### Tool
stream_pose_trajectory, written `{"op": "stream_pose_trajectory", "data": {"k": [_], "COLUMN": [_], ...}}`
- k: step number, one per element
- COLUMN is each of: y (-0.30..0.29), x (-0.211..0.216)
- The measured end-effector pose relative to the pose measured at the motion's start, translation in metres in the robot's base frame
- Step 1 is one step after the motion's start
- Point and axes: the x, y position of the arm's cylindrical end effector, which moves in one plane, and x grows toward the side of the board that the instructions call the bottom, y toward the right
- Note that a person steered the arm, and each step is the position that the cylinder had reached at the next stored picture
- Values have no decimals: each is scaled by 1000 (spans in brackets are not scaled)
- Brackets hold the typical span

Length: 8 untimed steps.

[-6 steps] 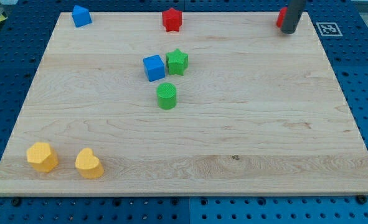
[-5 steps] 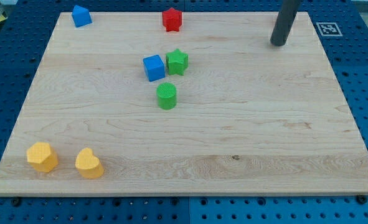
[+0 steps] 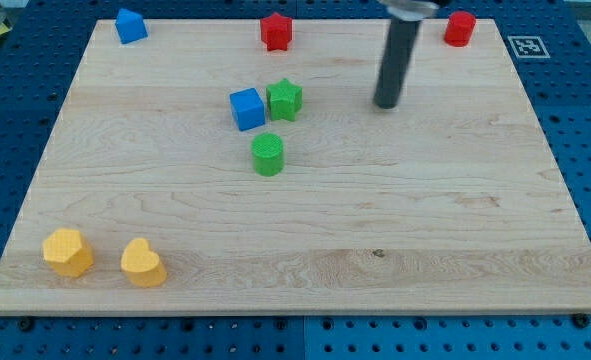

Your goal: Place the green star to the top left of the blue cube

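The green star point(image 3: 285, 100) sits near the board's upper middle, touching the right side of the blue cube point(image 3: 246, 109). My tip point(image 3: 385, 105) is on the board to the right of the star, roughly level with it and well apart from it. A green cylinder point(image 3: 268, 155) stands just below the star and cube.
A blue block point(image 3: 129, 25) is at the top left. A red block point(image 3: 276, 31) is at the top middle and a red cylinder point(image 3: 460, 28) at the top right. Two yellow blocks point(image 3: 68, 251) point(image 3: 143, 263) lie at the bottom left of the wooden board point(image 3: 425, 220).
My tip has moved from the top right corner down and to the left toward the green star, uncovering the red cylinder. No block has moved.
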Motion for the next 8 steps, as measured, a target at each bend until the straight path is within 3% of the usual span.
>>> {"op": "stream_pose_trajectory", "data": {"k": [2,5,6,8], "y": [-121,-250,-258,-273], "x": [0,0,-6,-60]}}
